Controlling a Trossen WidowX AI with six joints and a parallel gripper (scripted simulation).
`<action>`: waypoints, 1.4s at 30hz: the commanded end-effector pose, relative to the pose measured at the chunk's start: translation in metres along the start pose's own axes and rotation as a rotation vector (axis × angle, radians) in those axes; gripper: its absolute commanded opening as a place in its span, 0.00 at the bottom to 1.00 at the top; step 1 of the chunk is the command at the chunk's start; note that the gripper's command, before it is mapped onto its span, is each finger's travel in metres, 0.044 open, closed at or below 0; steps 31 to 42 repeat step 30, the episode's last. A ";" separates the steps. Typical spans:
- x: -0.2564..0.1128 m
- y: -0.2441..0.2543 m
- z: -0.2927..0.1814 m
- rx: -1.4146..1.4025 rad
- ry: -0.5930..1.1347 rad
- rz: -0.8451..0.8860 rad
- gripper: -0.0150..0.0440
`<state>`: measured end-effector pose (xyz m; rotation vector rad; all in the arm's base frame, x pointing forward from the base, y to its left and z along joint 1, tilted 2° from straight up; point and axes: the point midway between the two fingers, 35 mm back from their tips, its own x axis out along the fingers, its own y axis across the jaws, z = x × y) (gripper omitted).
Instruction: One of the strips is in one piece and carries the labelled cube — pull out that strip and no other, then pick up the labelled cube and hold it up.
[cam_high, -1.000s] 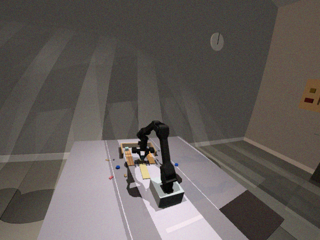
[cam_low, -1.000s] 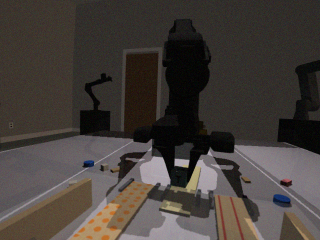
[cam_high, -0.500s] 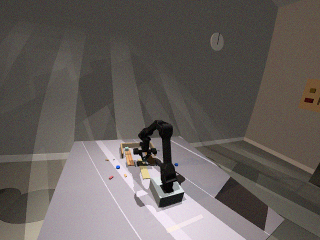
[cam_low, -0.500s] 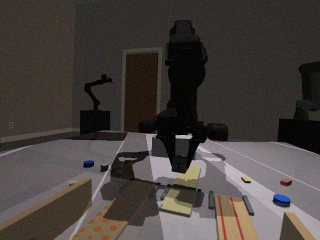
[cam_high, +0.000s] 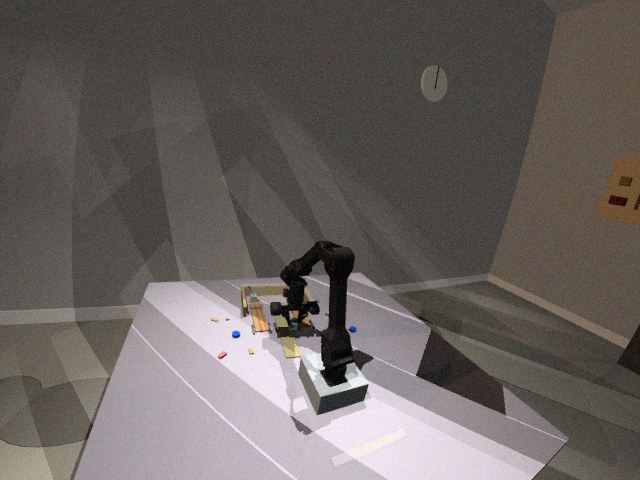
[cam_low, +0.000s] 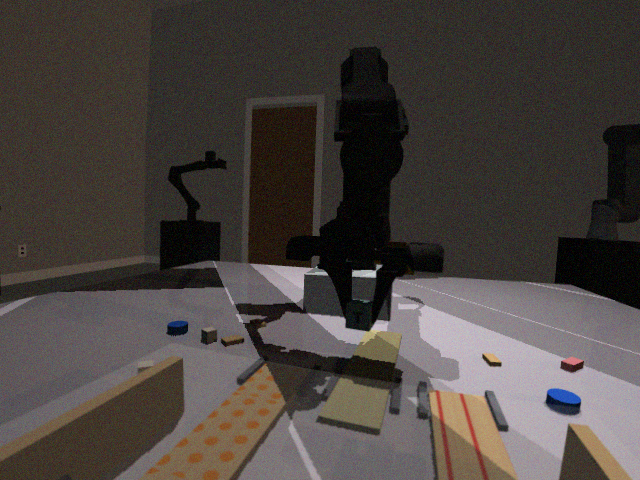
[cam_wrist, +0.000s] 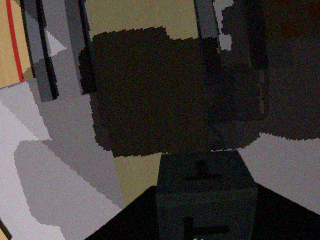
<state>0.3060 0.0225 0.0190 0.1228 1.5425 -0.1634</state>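
My gripper (cam_low: 360, 316) is shut on the labelled cube (cam_wrist: 206, 216), a pale teal cube marked with a dark T, now in shadow. It holds the cube a little above the plain yellow strip (cam_low: 364, 384), as the exterior view shows. In the top view the gripper (cam_high: 294, 324) hangs over the same strip (cam_high: 288, 342), which lies pulled out of the wooden frame toward the arm's base. In the wrist view the cube sits between the dark fingers with the yellow strip (cam_wrist: 140, 0) below it.
An orange dotted strip (cam_low: 227, 428) lies to the left and a red-lined strip (cam_low: 465, 434) to the right, with grey guide rails (cam_low: 422, 398) between. A wooden frame (cam_high: 268, 297), blue discs (cam_low: 562, 398), small blocks (cam_low: 571, 363) and another cube (cam_high: 253, 298) lie around.
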 end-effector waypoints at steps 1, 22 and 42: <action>-0.017 0.000 -0.002 0.003 -0.009 0.004 0.25; -0.036 -0.001 -0.003 0.003 -0.009 0.004 0.25; -0.036 -0.001 -0.003 0.003 -0.009 0.004 0.25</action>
